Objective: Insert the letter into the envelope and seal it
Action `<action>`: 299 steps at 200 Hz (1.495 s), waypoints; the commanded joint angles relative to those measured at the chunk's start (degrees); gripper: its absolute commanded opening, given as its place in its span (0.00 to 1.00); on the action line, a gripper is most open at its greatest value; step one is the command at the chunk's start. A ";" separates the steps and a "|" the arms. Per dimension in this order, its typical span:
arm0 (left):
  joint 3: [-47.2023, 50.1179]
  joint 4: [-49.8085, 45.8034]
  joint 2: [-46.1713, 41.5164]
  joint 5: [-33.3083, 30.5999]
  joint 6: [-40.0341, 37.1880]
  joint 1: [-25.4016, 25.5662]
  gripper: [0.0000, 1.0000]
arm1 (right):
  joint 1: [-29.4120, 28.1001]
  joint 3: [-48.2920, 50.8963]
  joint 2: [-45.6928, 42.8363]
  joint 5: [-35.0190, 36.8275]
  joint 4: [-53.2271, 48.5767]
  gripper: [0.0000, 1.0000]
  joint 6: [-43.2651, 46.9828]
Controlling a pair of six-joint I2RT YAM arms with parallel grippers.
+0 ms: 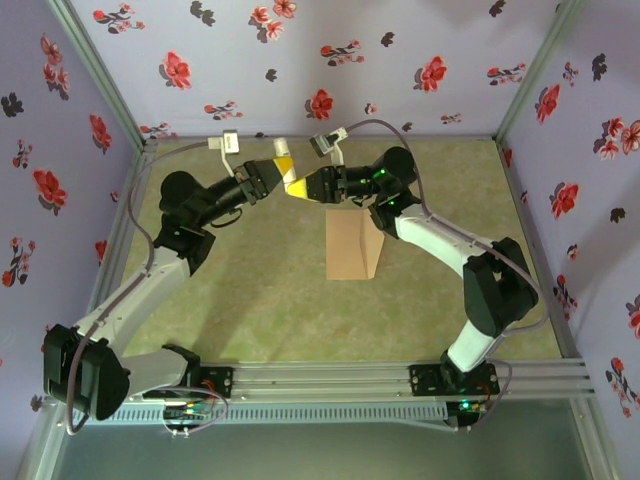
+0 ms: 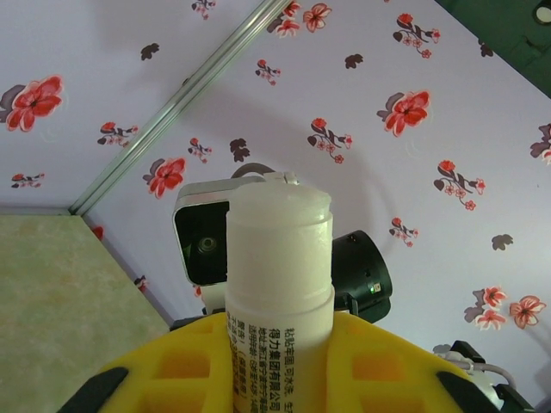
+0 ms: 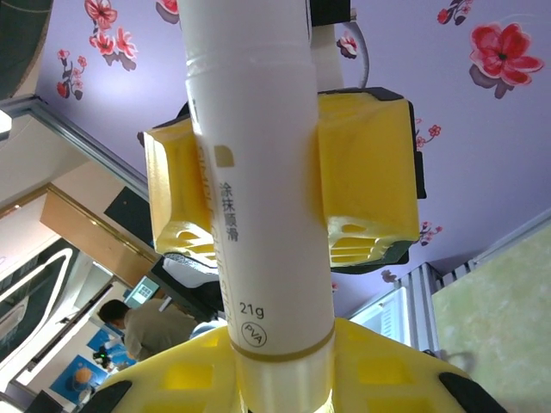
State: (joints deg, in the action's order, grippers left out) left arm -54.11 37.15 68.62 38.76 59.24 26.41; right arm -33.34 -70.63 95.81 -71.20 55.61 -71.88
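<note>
A white glue stick (image 2: pixel 277 275) is held in the air at the back of the table, and both grippers are shut on it. My left gripper (image 2: pixel 280 361) clamps its printed body between yellow fingers (image 2: pixel 172 366), with the cap end sticking out beyond them. My right gripper (image 3: pixel 284 379) grips the stick's (image 3: pixel 258 172) lower end, and the left gripper's fingers (image 3: pixel 366 172) close around it further up. From above, the left gripper (image 1: pixel 283 172) and the right gripper (image 1: pixel 302 187) meet tip to tip. The tan envelope (image 1: pixel 350 245) lies on the table below the right arm. The letter is out of view.
The green table mat (image 1: pixel 260 290) is enclosed by floral purple walls (image 1: pixel 350 60) at the back and both sides. A metal rail (image 1: pixel 330 380) with both arm bases runs along the near edge. The right wrist's camera housing (image 2: pixel 202 237) sits just behind the stick.
</note>
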 commanded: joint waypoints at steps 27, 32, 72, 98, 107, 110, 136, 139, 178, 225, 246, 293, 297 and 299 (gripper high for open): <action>0.50 -4.81 1.71 13.31 -1.69 3.37 0.00 | 0.38 -2.07 -5.84 12.66 -25.31 0.30 17.78; 0.42 -5.12 1.83 13.06 -1.96 3.22 0.00 | 0.38 -2.26 -6.57 13.15 -29.17 0.31 20.27; -1.51 -8.63 2.60 11.73 -4.80 1.77 0.00 | 0.55 -1.23 -10.88 14.73 -45.85 0.46 32.37; -1.71 -8.85 3.39 5.74 -4.68 -0.18 0.00 | 1.06 1.75 -13.84 14.47 -49.60 0.52 34.71; -1.47 -8.65 3.94 3.06 -4.00 -0.88 0.00 | 1.38 3.26 -15.07 14.47 -49.46 0.53 34.70; -1.33 -8.34 4.09 2.48 -3.81 -1.13 0.00 | 1.50 3.63 -15.57 14.61 -49.46 0.54 34.59; -0.07 -5.50 5.51 -6.12 -1.66 -1.78 0.00 | 2.64 6.69 -18.84 16.85 -48.47 0.58 33.06; 0.09 -5.30 5.60 -7.19 -1.34 -1.76 0.00 | 2.74 7.07 -19.14 17.37 -48.25 0.59 32.77; 2.22 -4.40 6.54 -20.30 1.69 -1.37 0.00 | 2.96 9.98 -19.94 27.43 -43.73 0.78 28.23; 6.56 3.12 7.70 -27.32 7.89 -0.44 0.00 | 1.49 14.17 -15.05 39.95 -22.35 0.82 15.01; 7.73 7.65 8.85 -28.71 11.20 -0.27 0.00 | -0.62 14.17 -11.91 44.76 -15.85 0.83 12.55; 7.96 10.66 10.22 -29.79 12.73 0.49 0.00 | -4.22 12.54 -4.93 48.49 -9.95 0.81 9.24; 7.94 10.81 10.22 -29.88 12.78 0.50 0.00 | -4.39 12.50 -4.57 48.52 -9.64 0.81 9.05; 7.96 10.88 10.22 -29.88 12.82 0.55 0.00 | -4.44 12.46 -4.47 48.48 -9.45 0.81 9.02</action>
State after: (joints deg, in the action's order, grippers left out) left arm -46.63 42.28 78.70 10.96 70.50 26.44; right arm -36.75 -56.86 89.43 -26.02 38.79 -59.53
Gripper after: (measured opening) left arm 0.206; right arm 0.814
